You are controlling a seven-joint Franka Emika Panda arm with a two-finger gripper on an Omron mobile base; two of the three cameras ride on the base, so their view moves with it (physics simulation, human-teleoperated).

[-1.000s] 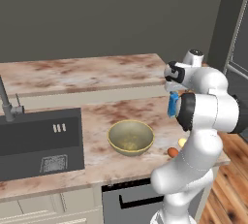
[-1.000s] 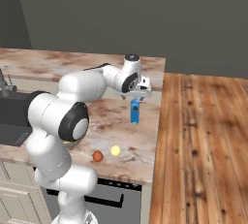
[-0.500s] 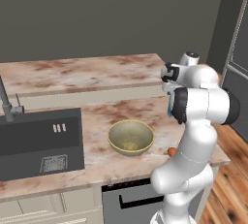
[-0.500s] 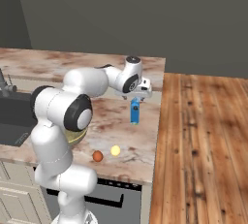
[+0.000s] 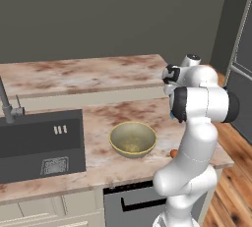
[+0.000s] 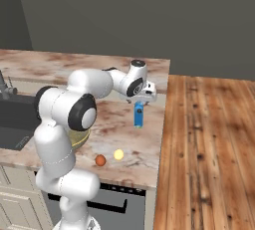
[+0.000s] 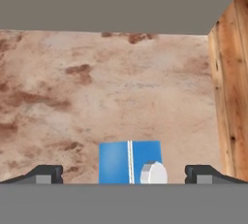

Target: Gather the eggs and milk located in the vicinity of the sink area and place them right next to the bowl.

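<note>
Gripper above the upright milk, jaws spread.

Right base view: gripper [image 6: 140, 101] hangs at frame centre, milk [image 6: 138, 115] directly beneath on the table [image 6: 124, 129].
Hand view: milk [image 7: 130, 162] at bottom centre between the two fingertips [image 7: 46, 173], untouched, its ridge running up-down in frame, across the finger line.

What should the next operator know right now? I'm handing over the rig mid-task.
Gripper: open, hovering over the milk, fingertips wide on either side of the carton, not gripping.
Milk: upright on the counter near the right edge, apart from the bowl.
Eggs: brown egg and cream egg lie together near the front edge, close to the bowl.
Sink: holds no task items.
Left: grasp the milk and set it beside the bowl.
</note>
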